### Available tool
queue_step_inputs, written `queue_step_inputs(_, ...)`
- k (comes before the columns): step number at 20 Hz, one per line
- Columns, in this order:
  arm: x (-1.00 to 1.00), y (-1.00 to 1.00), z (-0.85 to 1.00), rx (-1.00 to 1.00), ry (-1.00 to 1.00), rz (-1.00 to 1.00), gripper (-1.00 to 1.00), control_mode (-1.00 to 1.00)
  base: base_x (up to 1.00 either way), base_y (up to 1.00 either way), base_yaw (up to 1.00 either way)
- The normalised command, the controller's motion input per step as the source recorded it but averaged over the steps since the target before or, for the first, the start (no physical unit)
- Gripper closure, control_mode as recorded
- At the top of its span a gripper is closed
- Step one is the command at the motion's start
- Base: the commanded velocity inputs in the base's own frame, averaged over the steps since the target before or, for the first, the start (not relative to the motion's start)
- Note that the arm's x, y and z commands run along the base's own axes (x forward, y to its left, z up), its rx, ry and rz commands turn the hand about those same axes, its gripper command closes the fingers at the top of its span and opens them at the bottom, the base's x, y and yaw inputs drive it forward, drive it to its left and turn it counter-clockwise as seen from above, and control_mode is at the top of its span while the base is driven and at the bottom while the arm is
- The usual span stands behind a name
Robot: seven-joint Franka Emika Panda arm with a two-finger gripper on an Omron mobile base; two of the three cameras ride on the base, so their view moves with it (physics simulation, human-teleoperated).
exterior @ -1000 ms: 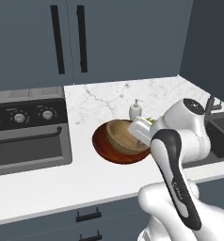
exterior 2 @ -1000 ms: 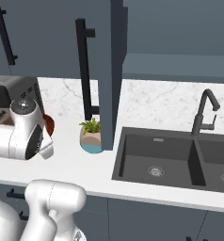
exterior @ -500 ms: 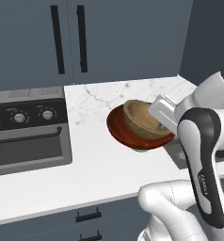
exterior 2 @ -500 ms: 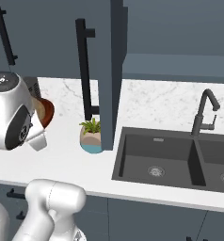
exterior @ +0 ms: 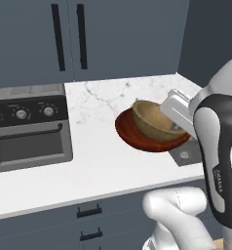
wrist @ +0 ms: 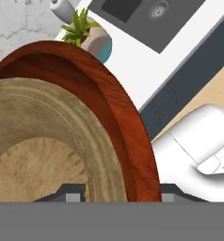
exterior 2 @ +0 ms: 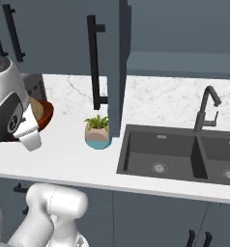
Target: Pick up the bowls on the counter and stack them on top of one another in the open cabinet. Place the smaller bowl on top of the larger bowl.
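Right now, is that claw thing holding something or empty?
Gripper: shut on the rim of the larger bowl, lifted off the counter with the smaller bowl inside it.

- I see a big bowl [wrist: 132,136] of glossy reddish wood with dark grain.
- The small bowl [wrist: 43,141] looks like matt tan wood, ringed.
- The counter [exterior: 96,161] reads as smooth white marble.

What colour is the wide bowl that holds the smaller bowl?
Glossy reddish-brown with darker grain: the larger bowl, best in the hand view.

tan bowl [wrist: 38,141] nested in red bowl [wrist: 118,108]
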Motion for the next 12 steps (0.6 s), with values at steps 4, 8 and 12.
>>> queue_step_inputs(4,0.00,0.00,0.00,0.00,0.00,0.00,1.00,1.00,-1.00,-0.02,-0.16)
queue_step_inputs(8,0.00,0.00,0.00,0.00,0.00,0.00,1.00,1.00,-1.00,-0.38,-0.20)
queue_step_inputs(12,0.00,0.00,0.00,0.00,0.00,0.00,1.00,1.00,-0.58,-0.91,-0.20)
